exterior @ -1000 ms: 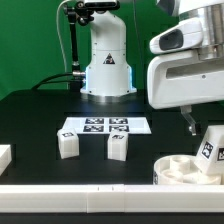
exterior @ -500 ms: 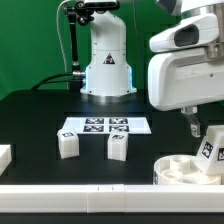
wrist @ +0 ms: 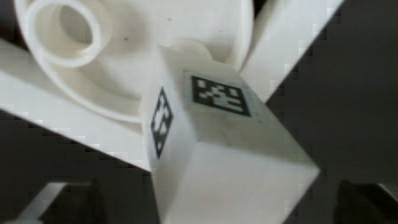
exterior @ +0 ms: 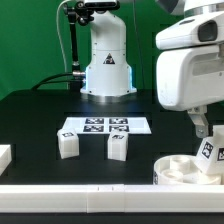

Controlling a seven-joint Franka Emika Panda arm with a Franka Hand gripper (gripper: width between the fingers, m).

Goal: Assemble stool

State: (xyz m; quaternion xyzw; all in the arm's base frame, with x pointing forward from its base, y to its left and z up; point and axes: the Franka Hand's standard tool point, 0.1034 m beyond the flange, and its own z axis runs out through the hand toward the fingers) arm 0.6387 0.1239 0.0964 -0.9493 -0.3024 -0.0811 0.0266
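Setting: green backdrop (exterior: 30,40), black tabletop (exterior: 40,115), and the white Panda base (exterior: 108,60) at the rear.

Gripper: the gripper (exterior: 201,126) hangs on the exterior view's right with its jaws spread wide and nothing held. It sits just above the tagged leg block (exterior: 211,148).

Nearest part: that leg block leans at a tilt against the round seat (exterior: 178,171) and touches it. Whether its foot sits in a socket cannot be made out.

Seat: a thick white disc lying flat at the table's front edge. The wrist view shows a round recess in it.

Other legs: the left leg block (exterior: 67,145) and the middle leg block (exterior: 118,146) stand apart from each other, well clear of the seat and just in front of the marker board (exterior: 105,126).

Bystander: a plain untagged block (exterior: 4,155) sits at the exterior view's far left.

Handling: the parts look like rigid, light plastic with smooth faces, so they are probably slippery and unlikely to deform.

Where to grip: two opposite flat sides of the leaning leg, about mid-height and squarely, look like the best hold. A grip on the corners would likely twist it. The seat looks too broad for these jaws except at its rim.
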